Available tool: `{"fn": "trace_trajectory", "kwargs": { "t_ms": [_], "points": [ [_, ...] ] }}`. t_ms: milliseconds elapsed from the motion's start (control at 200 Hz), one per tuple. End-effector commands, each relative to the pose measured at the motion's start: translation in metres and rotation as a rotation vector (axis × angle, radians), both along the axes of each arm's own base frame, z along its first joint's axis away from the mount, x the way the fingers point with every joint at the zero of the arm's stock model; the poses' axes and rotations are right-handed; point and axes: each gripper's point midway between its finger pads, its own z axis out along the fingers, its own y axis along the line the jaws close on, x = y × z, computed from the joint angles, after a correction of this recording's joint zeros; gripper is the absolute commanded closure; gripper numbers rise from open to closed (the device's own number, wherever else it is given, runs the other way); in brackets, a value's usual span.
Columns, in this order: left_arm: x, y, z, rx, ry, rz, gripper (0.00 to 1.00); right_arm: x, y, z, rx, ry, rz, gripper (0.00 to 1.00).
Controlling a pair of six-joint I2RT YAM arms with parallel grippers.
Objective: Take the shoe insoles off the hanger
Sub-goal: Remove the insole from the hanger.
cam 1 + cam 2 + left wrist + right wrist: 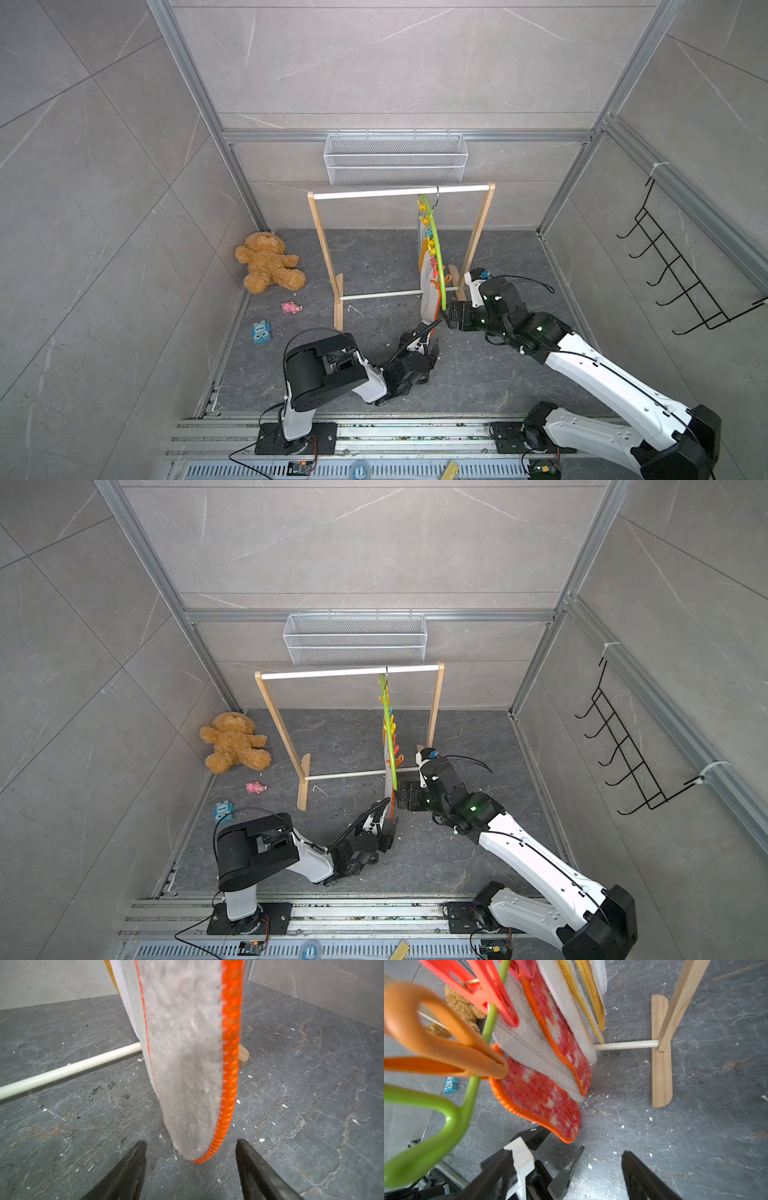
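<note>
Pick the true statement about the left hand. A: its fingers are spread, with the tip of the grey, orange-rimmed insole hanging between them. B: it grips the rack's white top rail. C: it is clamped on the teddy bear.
A: in the left wrist view the left hand has its fingers spread, and the lower tip of the grey insole with the orange rim hangs between them, touching neither.

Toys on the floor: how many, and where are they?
3. A brown teddy bear lies in the far corner; a small pink toy sits nearer the camera; a blue toy sits nearer still, beside the floor's edge. None seems hidden.
</note>
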Motion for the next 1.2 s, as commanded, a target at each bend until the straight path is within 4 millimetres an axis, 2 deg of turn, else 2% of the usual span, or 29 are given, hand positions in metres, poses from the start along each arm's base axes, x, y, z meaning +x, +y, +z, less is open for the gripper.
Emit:
{"fn": "trace_trajectory", "kwargs": {
  "t_ms": [0, 414, 944, 1193],
  "points": [
    [0.008, 0.000, 0.009, -0.068, -0.026, 0.066, 0.31, -0.003, -0.004, -0.002, -0.010, 0.006, -0.015, 0.15],
    [0.015, 0.004, 0.002, -0.063, -0.028, 0.104, 0.50, -0.006, -0.011, 0.001, -0.022, 0.001, -0.033, 0.19],
    [0.021, 0.027, 0.011, -0.061, -0.047, 0.151, 0.76, -0.010, -0.039, 0.002, -0.083, -0.009, -0.128, 0.28],
    [0.024, 0.044, 0.022, -0.054, -0.071, 0.187, 0.90, -0.006, -0.041, 0.016, -0.036, 0.004, -0.185, 0.25]
  ]
}}
